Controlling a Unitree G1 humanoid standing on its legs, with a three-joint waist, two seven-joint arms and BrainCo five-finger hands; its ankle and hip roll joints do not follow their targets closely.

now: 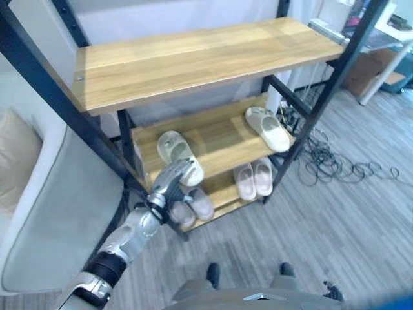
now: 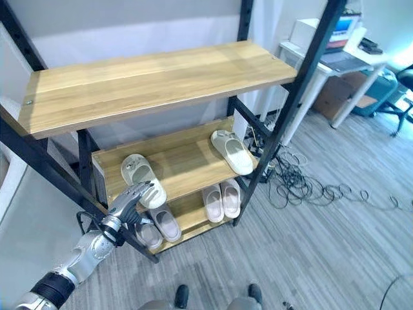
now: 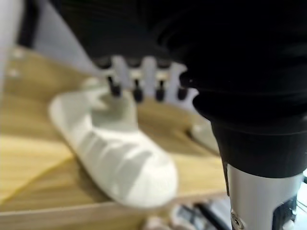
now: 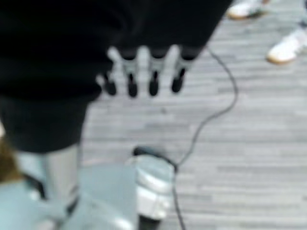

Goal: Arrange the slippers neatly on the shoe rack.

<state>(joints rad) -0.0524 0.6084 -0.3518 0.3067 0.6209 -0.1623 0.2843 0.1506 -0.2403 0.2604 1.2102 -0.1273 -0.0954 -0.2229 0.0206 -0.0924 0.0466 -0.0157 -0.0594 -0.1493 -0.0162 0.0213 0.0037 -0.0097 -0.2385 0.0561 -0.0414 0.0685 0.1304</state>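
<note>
My left hand (image 2: pixel 132 199), fingers straight, empty, at rack (image 2: pixel 187 169) middle shelf's front edge; pale slipper (image 2: pixel 143 171) just beyond fingertips, long axis front-to-back.

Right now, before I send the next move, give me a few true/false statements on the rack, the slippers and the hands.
1. The top shelf holds a pair of slippers. False: it is bare.
2. Two pale slippers lie on the middle shelf, far apart. True: the left slipper is near the left end, the right slipper near the right end.
3. The left hand is at the left slipper's near end. True: its straight fingers reach the slipper.
4. The bottom shelf is bare. False: it holds a pinkish pair and a greyer pair.
5. The right hand grips a slipper. False: it hangs over the floor, holding nothing.
</note>
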